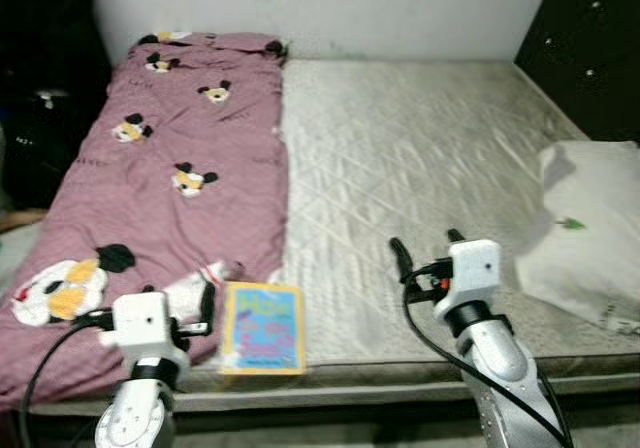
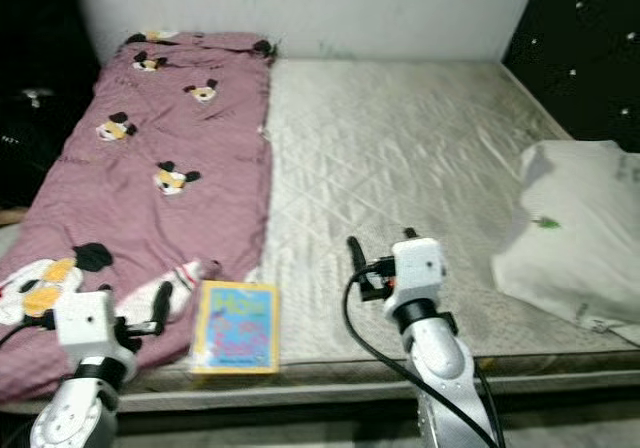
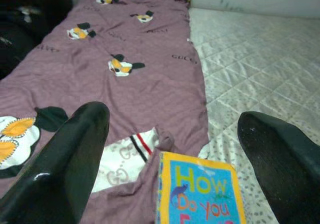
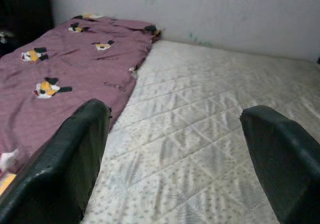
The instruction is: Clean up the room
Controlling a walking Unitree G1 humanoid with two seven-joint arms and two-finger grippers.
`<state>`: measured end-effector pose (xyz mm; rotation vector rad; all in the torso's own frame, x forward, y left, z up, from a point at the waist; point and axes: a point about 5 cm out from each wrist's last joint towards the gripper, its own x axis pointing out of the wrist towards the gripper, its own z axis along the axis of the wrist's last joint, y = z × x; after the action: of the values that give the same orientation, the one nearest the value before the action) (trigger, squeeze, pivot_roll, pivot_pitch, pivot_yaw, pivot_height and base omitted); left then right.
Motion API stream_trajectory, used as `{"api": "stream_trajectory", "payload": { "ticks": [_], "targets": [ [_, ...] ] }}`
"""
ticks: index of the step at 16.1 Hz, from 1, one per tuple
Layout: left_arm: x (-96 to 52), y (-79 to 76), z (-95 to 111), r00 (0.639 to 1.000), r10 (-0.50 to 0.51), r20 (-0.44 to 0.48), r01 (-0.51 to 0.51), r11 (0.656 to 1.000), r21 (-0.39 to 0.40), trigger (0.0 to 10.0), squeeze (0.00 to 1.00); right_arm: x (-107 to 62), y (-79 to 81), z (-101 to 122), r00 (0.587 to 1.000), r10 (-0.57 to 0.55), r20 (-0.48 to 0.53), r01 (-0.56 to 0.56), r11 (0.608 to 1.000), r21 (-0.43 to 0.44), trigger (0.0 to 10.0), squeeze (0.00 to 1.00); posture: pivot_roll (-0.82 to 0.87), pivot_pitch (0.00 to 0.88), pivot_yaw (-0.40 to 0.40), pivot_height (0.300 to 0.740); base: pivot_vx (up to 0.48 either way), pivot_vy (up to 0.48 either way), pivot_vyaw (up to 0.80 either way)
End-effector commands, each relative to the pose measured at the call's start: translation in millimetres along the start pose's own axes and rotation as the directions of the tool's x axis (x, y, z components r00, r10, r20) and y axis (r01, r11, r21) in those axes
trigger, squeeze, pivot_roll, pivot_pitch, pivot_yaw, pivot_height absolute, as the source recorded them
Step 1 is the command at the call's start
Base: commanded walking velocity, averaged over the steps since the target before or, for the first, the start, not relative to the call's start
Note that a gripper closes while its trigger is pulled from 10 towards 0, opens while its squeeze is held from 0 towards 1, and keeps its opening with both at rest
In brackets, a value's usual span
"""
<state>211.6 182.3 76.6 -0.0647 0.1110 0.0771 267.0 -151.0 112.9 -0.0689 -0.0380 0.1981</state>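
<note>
A bare quilted mattress (image 1: pixel 420 158) lies before me. Its left half is covered by a mauve blanket (image 1: pixel 170 158) printed with cartoon mice. A yellow and blue children's book (image 1: pixel 263 327) rests flat at the mattress's front edge, beside the blanket's corner. My left gripper (image 1: pixel 205 303) hovers open just left of the book; the book (image 3: pixel 200 194) lies between and ahead of its black fingers (image 3: pixel 60 164). My right gripper (image 1: pixel 428 250) is open above the bare mattress, right of the book. A white pillow (image 1: pixel 590 228) lies at the right edge.
A pale wall (image 1: pixel 400 8) runs behind the bed. Dark furniture (image 1: pixel 590 38) stands at the back right, and dark clutter (image 1: pixel 40 128) fills the shade left of the bed. The bed frame's front rail (image 1: pixel 350 398) crosses just below my arms.
</note>
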Motion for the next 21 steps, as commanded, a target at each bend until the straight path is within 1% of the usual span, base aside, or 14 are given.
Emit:
{"api": "stream_trajectory", "payload": {
  "ticks": [1, 4, 8, 9, 10, 11, 12, 15, 17, 21],
  "targets": [
    [-0.5, -5.4, -1.5, 1.000, -0.013, -0.007, 0.013, 1.000, -0.008, 10.0, 0.00, -1.2, -6.1, 0.7, 1.000, -0.007, -0.001, 0.007, 1.000, -0.026, 10.0, 0.00, 0.07, 0.114, -0.009, 0.740, 0.000, -0.311, 0.80],
    [0.1, -6.3, -2.2, 1.000, -0.015, -0.011, 0.015, 1.000, -0.011, 10.0, 0.00, -1.3, -6.4, 0.1, 1.000, -0.007, -0.004, 0.007, 1.000, -0.028, 10.0, 0.00, 0.07, 0.114, -0.009, 0.740, 0.000, -0.285, 0.80],
    [0.6, -7.7, -2.2, 1.000, -0.020, -0.003, 0.020, 0.999, -0.037, 10.0, 0.00, -0.5, -6.5, -1.7, 1.000, -0.001, -0.012, 0.000, 0.999, -0.033, 10.0, 0.00, 0.07, 0.115, -0.013, 0.740, 0.000, 0.000, 0.00],
    [0.8, -8.9, -2.2, 1.000, -0.018, 0.000, 0.018, 0.997, -0.079, 10.0, 0.00, -0.3, -6.6, -1.7, 1.000, 0.001, -0.011, -0.002, 0.999, -0.036, 10.0, 0.00, 0.07, 0.115, -0.013, 0.740, 0.000, 0.000, 0.00],
    [1.0, -10.0, -2.0, 1.000, -0.021, 0.000, 0.021, 0.997, -0.080, 10.0, 0.00, -0.2, -7.1, -1.9, 1.000, 0.000, -0.012, 0.000, 0.999, -0.036, 10.0, 0.00, 0.07, 0.114, -0.013, 0.740, 0.000, 0.000, 0.00],
    [1.5, -10.4, -1.8, 1.000, -0.027, -0.002, 0.027, 0.998, -0.057, 10.0, 0.00, 0.1, -7.7, -2.2, 1.000, -0.003, -0.013, 0.003, 0.999, -0.034, 10.0, 0.00, 0.07, 0.116, -0.012, 0.740, 0.000, 0.000, 0.00],
    [2.5, -10.0, -2.6, 1.000, -0.029, -0.010, 0.028, 0.999, -0.039, 10.0, 0.00, 0.4, -8.0, -2.6, 1.000, -0.006, -0.014, 0.006, 0.999, -0.032, 10.0, 0.00, 0.06, 0.114, -0.011, 0.740, 0.000, -0.386, 0.00],
    [4.3, -10.8, -1.3, 0.999, -0.033, -0.001, 0.033, 0.999, -0.043, 10.0, 0.00, 1.0, -8.1, -3.2, 1.000, -0.010, -0.015, 0.009, 1.000, -0.027, 10.0, 0.00, 0.06, 0.112, -0.009, 0.740, 0.000, -0.480, 0.00],
    [5.0, -11.2, -1.0, 0.999, -0.034, 0.001, 0.034, 0.999, -0.042, 10.0, 0.00, 1.2, -8.3, -2.9, 1.000, -0.004, -0.010, 0.004, 0.999, -0.046, 10.0, 0.00, 0.06, 0.109, -0.009, 0.740, 0.000, -0.480, 0.00],
    [7.4, -13.2, -0.7, 0.999, -0.041, 0.005, 0.041, 0.998, -0.042, 10.0, 0.00, 2.9, -8.4, -2.8, 1.000, -0.001, -0.008, 0.001, 0.999, -0.048, 10.0, 0.00, 0.06, 0.104, -0.012, 0.740, 0.000, -0.480, 0.74]
  ]
}}
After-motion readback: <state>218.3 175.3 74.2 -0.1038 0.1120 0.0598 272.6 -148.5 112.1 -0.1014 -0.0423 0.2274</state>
